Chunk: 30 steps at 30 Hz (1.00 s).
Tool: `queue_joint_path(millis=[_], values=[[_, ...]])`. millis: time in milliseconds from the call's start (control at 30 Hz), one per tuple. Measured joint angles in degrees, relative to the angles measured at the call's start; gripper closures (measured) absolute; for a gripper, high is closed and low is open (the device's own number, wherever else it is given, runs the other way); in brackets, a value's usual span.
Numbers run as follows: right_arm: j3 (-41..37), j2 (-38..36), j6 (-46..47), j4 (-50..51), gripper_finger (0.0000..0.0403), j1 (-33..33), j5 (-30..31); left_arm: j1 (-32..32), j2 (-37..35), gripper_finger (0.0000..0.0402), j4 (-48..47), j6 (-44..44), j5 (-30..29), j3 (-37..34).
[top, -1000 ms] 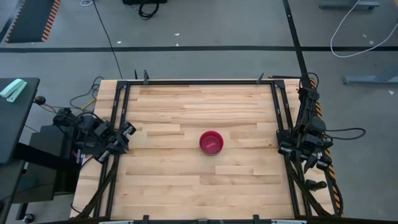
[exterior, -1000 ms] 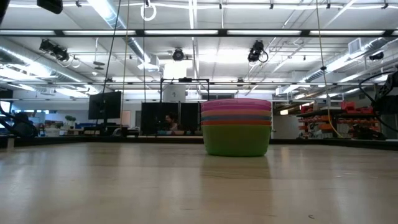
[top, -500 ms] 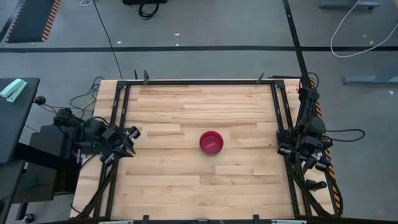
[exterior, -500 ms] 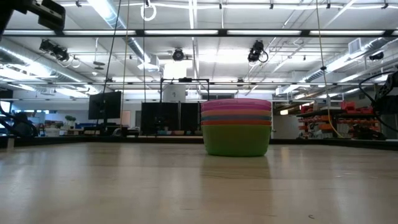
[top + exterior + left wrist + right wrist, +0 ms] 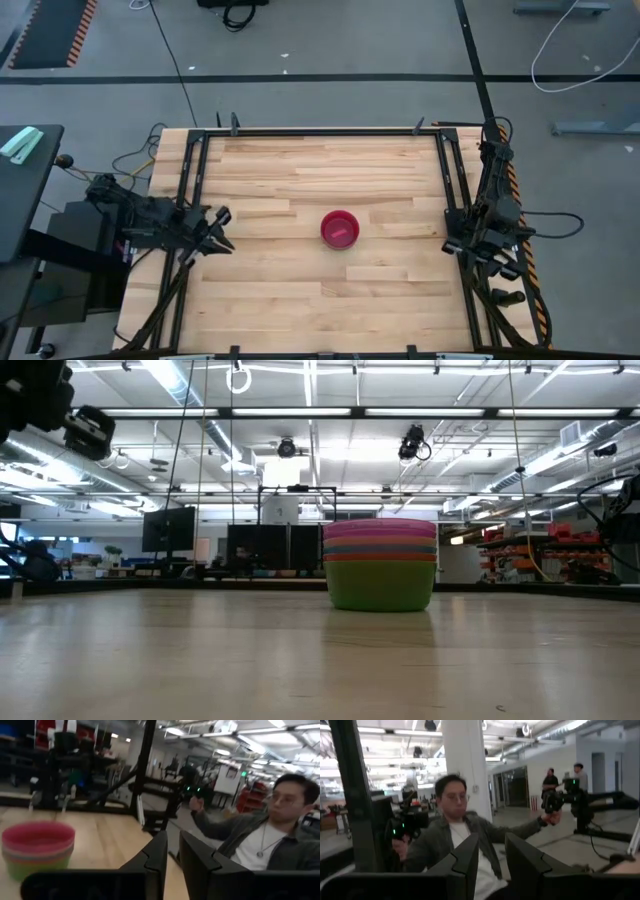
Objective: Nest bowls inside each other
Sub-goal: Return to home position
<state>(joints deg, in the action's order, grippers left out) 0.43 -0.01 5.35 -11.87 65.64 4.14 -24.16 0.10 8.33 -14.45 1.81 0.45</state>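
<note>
Sitting nested together, bowls (image 5: 340,229) show pink uppermost.

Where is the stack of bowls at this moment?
In the high view the stack of bowls stands near the middle of the table, between the left gripper and the right gripper, touching neither.

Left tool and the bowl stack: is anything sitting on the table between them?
No. In the high view, only bare wood of the table lies between the left tool and the bowl stack.
</note>
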Motion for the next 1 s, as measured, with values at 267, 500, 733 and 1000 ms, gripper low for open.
queue_joint_path(millis=[267,500,733,1000], values=[[0.0,0.0,0.2,7.7,0.0298,0.0,0.0,0.0,0.0,0.0343,-6.3,0.0,-0.7,0.0],[0.0,0.0,-3.1,10.1,0.0298,0.0,0.3,0.0,0.0,0.0351,-7.4,0.5,-2.3,0.0],[0.0,0.0,-6.1,10.1,0.0298,-0.7,0.3,0.0,0.3,0.0345,-7.8,5.0,-2.3,0.0],[0.0,0.0,-5.7,10.1,0.0298,-7.8,0.5,4.4,0.3,0.0342,-8.0,6.1,-2.3,0.0]])
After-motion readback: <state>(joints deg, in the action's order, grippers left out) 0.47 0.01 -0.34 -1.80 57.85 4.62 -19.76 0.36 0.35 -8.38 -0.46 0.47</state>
